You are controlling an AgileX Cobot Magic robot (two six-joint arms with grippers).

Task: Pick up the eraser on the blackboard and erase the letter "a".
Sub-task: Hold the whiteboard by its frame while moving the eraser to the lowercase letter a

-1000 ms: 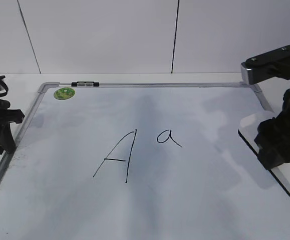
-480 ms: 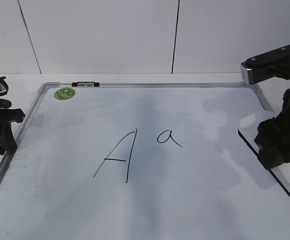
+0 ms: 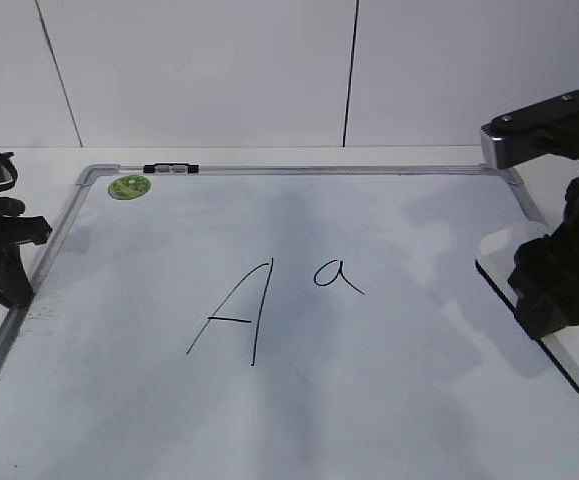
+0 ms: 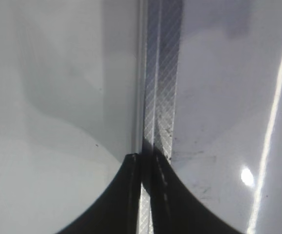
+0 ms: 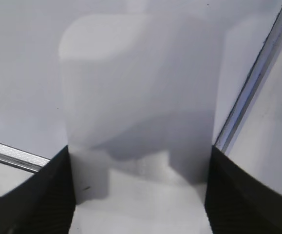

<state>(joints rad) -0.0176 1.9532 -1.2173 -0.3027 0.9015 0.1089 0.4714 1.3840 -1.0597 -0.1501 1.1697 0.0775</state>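
Note:
The blackboard (image 3: 369, 390) is a white board with a grey frame, lying flat. The small letter "a" (image 3: 335, 275) is at its middle, right of a large "A" (image 3: 234, 315). The white eraser (image 3: 497, 262) is held up in the air over the board's right edge. My right gripper (image 3: 554, 315) holds it. In the right wrist view the black fingers (image 5: 58, 195) press both long sides of the eraser (image 5: 141, 97), so the right gripper (image 5: 140, 161) is shut on it. My left gripper (image 3: 4, 270) is shut and empty at the board's left frame. It also shows in the left wrist view (image 4: 146, 158).
A round green magnet (image 3: 129, 186) and a small black clip (image 3: 169, 168) sit at the board's far left corner. The grey frame (image 4: 160, 87) runs under the left fingertips. Frame strips (image 5: 250, 92) also cross the right wrist view. A white wall stands behind.
The left gripper has shifted very slightly at the left frame. The right gripper and the eraser have not visibly moved.

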